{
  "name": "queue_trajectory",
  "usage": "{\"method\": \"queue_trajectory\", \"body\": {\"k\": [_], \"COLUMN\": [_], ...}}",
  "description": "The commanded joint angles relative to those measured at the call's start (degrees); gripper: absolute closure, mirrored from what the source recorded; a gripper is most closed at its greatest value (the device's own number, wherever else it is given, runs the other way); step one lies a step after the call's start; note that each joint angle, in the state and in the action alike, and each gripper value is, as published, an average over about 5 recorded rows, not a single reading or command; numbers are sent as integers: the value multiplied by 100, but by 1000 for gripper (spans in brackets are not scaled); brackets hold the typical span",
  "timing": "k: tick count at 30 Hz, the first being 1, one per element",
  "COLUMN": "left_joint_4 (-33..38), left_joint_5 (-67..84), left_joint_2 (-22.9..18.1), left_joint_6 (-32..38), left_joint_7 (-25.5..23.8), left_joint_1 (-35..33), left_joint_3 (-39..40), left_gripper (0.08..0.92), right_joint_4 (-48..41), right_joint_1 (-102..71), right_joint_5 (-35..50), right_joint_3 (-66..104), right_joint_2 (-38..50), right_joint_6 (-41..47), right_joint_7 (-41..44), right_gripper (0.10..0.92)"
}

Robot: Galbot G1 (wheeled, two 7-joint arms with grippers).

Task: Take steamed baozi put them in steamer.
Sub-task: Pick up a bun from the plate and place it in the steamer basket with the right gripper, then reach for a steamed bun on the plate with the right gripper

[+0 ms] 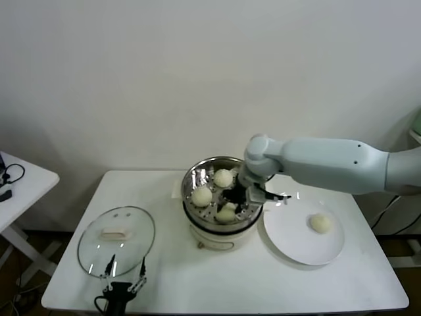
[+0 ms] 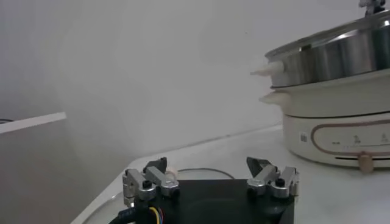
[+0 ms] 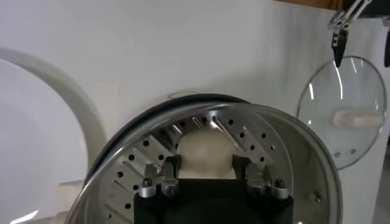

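The right gripper (image 1: pixel 245 199) is down inside the steamer (image 1: pixel 197 172), its fingers opening on either side of a steamed baozi (image 3: pixel 204 155) that sits low against the perforated floor at the near side of the basket. Two more baozi (image 1: pixel 223 177) already lie on the floor farther back and to the left, apart from each other, and a fourth baozi (image 1: pixel 320 223) waits on the white plate (image 1: pixel 289 243) just right of the pot. This looks like the setting-down step for the third bun, so the thing to get right is to let it rest fully on the floor, clear of its neighbours and of the steel wall, while spreading the fingers, then lift straight up so the soft dough is not dragged or dented. The left gripper (image 2: pixel 211 181) hangs idle with its fingers apart near the glass lid (image 1: pixel 116 238) at the table's front left
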State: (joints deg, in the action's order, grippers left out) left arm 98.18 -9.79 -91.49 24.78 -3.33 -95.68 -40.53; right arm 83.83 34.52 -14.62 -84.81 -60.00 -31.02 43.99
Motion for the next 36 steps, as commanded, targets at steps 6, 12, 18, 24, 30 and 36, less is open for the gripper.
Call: {"method": "queue_trajectory", "body": {"k": [6,12,18,24,30,36], "left_joint_4": [21,60,87,107,105,49], "left_joint_5": [-12,-20,-10,19,23,17], "left_joint_2": [6,21,39,47,32,9], "left_joint_6": [-12,-4,10,41,31,69], "left_joint_7": [-2,-4,-3,-2,-11,-6], "left_joint_1": [9,-36,-52,-47,-9,-16], "left_joint_3": [22,34,49,84,97,79], "left_gripper": [177,177,177,177,177,177], "right_joint_4": [-558,-833,-872,-783,-967,-1461], "right_joint_1": [939,2382,2917,2345,1325,-50], "right_joint_5": [1495,4238,5109,4804,4243,3647], "right_joint_3": [-309,-2077,-3050,-2999,-2353,-1215], "right_joint_2": [27,332,1022,2009,2544,2701], "right_joint_6": [-505,-152,2245,3657,3899,3884], "right_joint_7": [36,900,1173,1120,1042,1019], "right_gripper": [240,203,202,203,203,203]}}
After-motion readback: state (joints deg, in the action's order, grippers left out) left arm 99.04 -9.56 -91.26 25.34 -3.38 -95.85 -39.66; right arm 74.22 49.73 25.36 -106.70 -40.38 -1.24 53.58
